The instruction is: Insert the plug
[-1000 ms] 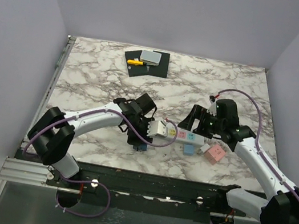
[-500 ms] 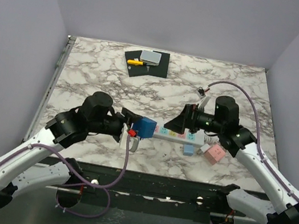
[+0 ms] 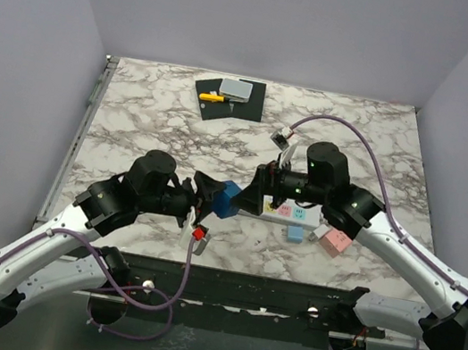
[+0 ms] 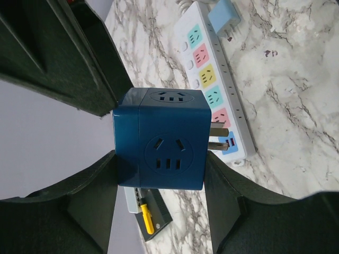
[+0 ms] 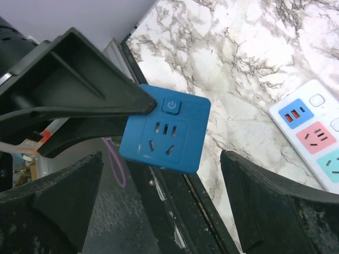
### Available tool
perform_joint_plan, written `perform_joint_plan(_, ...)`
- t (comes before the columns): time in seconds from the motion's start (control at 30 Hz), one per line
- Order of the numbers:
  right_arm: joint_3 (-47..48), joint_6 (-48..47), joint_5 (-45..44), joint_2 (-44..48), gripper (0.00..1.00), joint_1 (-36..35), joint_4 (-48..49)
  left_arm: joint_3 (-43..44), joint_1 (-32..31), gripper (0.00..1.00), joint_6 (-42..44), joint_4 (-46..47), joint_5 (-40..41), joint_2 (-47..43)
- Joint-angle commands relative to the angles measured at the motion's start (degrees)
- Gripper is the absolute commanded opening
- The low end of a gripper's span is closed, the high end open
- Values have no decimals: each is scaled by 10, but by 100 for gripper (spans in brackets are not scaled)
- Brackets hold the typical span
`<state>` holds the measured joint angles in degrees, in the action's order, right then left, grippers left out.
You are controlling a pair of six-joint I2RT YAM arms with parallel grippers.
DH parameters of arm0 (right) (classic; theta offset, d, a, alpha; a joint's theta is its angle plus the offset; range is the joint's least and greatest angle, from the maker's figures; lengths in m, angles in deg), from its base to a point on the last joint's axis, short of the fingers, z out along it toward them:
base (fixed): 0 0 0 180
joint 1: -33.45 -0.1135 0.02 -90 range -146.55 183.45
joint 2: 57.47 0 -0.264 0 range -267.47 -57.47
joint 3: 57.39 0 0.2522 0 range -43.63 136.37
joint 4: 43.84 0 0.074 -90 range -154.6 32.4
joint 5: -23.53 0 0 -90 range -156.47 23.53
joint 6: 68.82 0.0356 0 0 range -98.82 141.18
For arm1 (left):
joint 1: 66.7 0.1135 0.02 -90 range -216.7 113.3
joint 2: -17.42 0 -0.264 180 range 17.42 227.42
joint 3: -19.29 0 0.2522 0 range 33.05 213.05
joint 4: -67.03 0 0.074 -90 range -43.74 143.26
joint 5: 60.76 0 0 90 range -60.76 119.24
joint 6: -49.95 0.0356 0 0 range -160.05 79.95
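Blue plug point(image 4: 159, 140) held in left pincer point(image 3: 210, 196) | right pincer point(image 3: 252, 199) gaping opposite

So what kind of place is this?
Probably a robot test cell: plain lilac walls box in a marble-patterned tabletop, with two white arms bolted at its near edge.

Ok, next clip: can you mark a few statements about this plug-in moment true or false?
1. The left fingers grip the blue cube adapter. True.
2. The adapter's prongs are already seated in the power strip. False: the prongs are bare and the adapter is held clear of the strip.
3. The right fingers are shut. False: they stand wide open, facing the adapter.
4. A pink cube lies on the table beside the power strip. True.
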<state>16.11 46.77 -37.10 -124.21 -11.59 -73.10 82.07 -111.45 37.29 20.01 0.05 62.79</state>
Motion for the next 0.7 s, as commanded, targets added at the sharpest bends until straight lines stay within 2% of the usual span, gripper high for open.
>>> perform_joint_plan(0.0,36,-27,-47,-33,100,-21,-36,-15,-1,0,85,19,-36,-21)
perform_joint_plan(0.37,75,-24,-74,-80,99,-63,-55,-33,-1,0,157,19,-41,-36)
perform_joint_plan(0.57,77,-18,-98,-100,89,-79,-68,-38,-1,0,192,19,-40,-41)
perform_joint_plan(0.63,82,-18,-113,-105,82,-82,-72,-41,-1,0,209,19,-42,-44)
perform_joint_plan(0.67,83,-17,-123,-106,75,-84,-70,-42,-2,0,213,18,-44,-44)
